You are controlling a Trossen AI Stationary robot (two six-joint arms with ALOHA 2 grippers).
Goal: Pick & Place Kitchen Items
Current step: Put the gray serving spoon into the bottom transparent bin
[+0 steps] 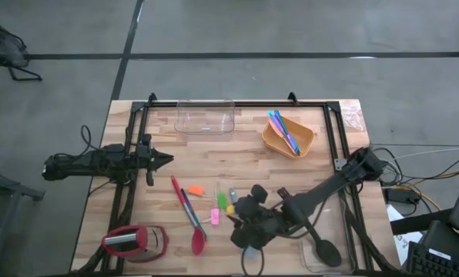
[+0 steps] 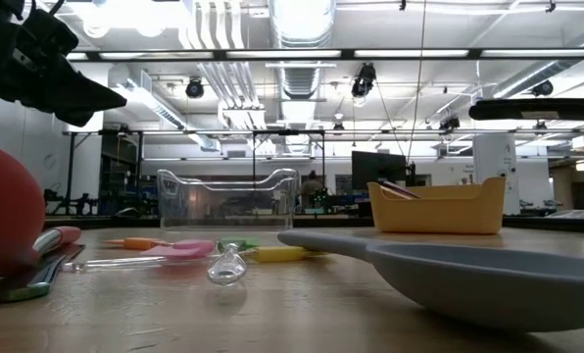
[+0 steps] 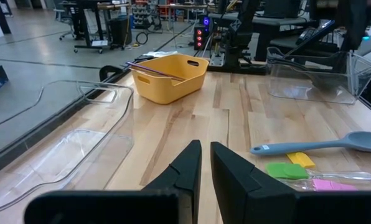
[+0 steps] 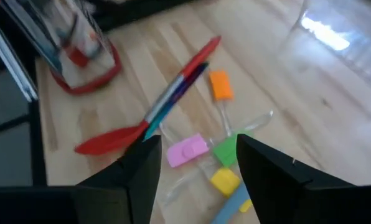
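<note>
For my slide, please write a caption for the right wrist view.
Open right gripper hovering above small pink, green and yellow pieces beside a red spatula.

From my console: right gripper (image 1: 249,223) covers part of small pieces (image 1: 223,204) in high view. Black spoon (image 1: 322,248) handle hidden under right arm. Red gadget (image 2: 8,221) cut by low view's left edge; grey spoon (image 2: 468,270) cut at right (fills foreground). Right wrist view blurred; gadget there smeared. Cutlery (image 1: 283,131) in bowl (image 1: 276,142) too small to sort. Left tub (image 3: 67,146) runs past frame edge.
</note>
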